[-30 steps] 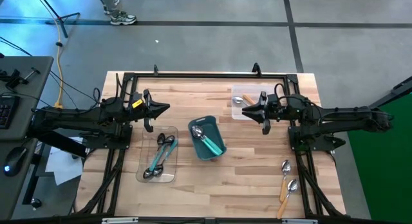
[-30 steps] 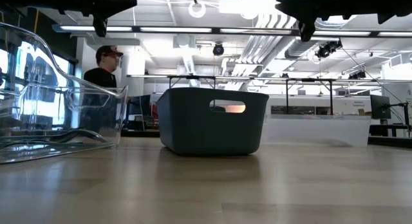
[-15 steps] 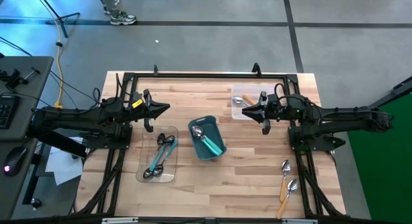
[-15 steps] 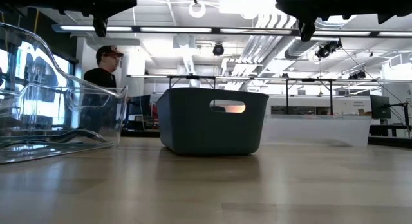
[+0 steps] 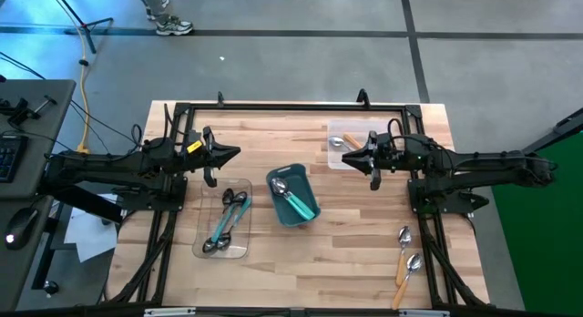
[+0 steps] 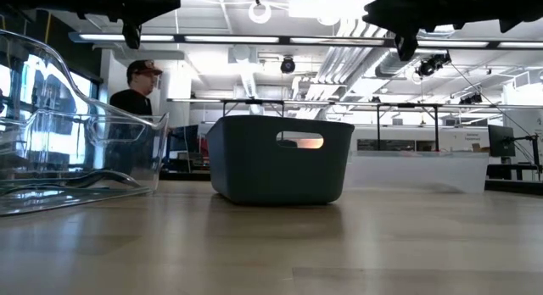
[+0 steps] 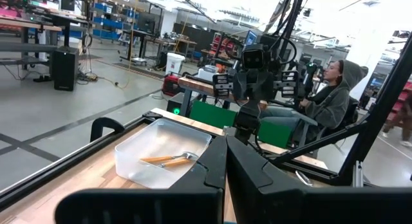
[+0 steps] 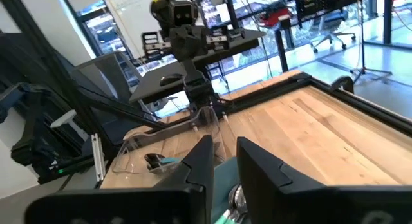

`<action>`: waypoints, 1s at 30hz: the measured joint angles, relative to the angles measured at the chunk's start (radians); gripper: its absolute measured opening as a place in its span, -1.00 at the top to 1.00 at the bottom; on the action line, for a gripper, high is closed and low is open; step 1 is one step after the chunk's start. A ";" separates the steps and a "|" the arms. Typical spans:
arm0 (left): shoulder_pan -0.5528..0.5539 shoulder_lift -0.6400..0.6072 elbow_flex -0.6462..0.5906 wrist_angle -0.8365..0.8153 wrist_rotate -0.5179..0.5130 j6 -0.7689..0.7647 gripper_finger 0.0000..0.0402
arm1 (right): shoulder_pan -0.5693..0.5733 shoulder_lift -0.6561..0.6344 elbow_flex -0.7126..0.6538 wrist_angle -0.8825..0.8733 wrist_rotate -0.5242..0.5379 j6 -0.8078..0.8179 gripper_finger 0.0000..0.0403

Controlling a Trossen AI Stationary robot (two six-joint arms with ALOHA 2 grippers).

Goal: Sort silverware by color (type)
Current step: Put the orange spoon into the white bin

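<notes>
1. left gripper [image 5: 235, 154], upper left of the high view, pressed together, empty.
2. right gripper [image 5: 347, 157], upper right, slightly parted, holding nothing.
3. silverware: two orange spoons [image 5: 404, 259] lower right; light, stiff, slippery, so i'd pinch mid-handle.

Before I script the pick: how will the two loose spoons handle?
The loose spoons lie flat on bare wood, so probably hard to get fingers under. Shiny bowls look slippery. Thin handles suggest light, stiff, likely to pivot when nudged.

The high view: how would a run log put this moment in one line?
left gripper: shut, empty, raised | right gripper: empty, by orange-spoon tray | teal bin: teal spoons | two orange spoons: loose on table
</notes>
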 joint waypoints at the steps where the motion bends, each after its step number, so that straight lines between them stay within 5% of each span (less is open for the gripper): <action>1: 0.000 0.000 0.000 0.000 0.000 0.000 1.00 | 0.000 0.000 0.000 -0.005 0.004 0.010 0.71; 11: 0.000 0.000 0.000 0.000 0.000 0.000 1.00 | 0.000 0.000 0.000 -0.020 0.020 0.015 0.40; 20: 0.000 0.000 0.000 0.000 0.000 0.001 1.00 | 0.000 0.000 0.021 -0.033 0.020 0.152 0.37; 30: 0.000 0.000 0.000 -0.001 0.000 0.002 1.00 | 0.093 0.101 0.302 -0.822 -0.101 0.546 0.37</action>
